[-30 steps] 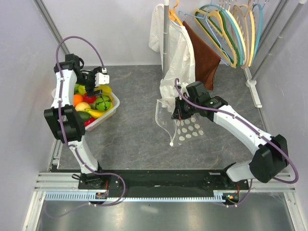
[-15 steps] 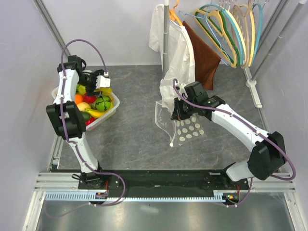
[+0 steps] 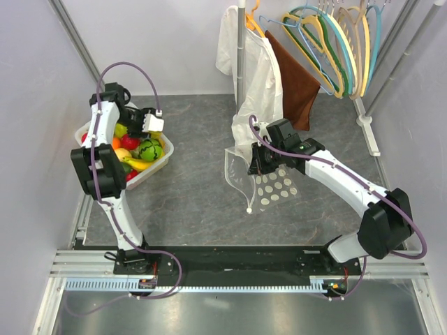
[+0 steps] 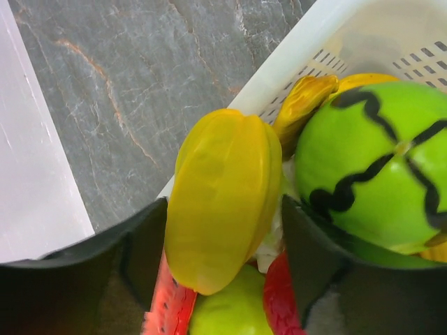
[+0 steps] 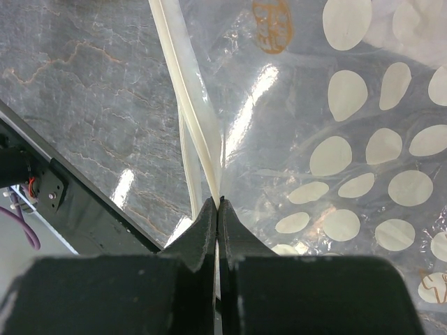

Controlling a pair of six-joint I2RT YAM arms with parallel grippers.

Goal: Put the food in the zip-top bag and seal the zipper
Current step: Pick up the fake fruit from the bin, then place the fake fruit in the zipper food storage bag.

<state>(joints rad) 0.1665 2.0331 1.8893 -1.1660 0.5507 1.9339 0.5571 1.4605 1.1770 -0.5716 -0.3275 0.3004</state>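
The food lies piled in a white lattice basket (image 3: 166, 158) at the left. My left gripper (image 3: 149, 128) is down in the basket, and its open jaws straddle a yellow star fruit (image 4: 220, 195) that rests on the pile. A green melon with black stripes (image 4: 377, 167) sits just to the right of it. My right gripper (image 3: 253, 166) is shut on the zipper track (image 5: 194, 118) of the clear dotted zip-top bag (image 3: 274, 187). It holds that edge up off the table. The white slider tab (image 3: 248, 209) hangs at the low end.
A clothes rail at the back holds a white shirt (image 3: 255, 77), a brown cloth (image 3: 297, 87) and several coloured hangers (image 3: 335, 42). The shirt hangs just behind the bag. A wall runs close along the left of the basket.
My left gripper has moved down and a little right into the basket, onto the star fruit. My right gripper has stayed almost in place, holding the bag's zipper edge.
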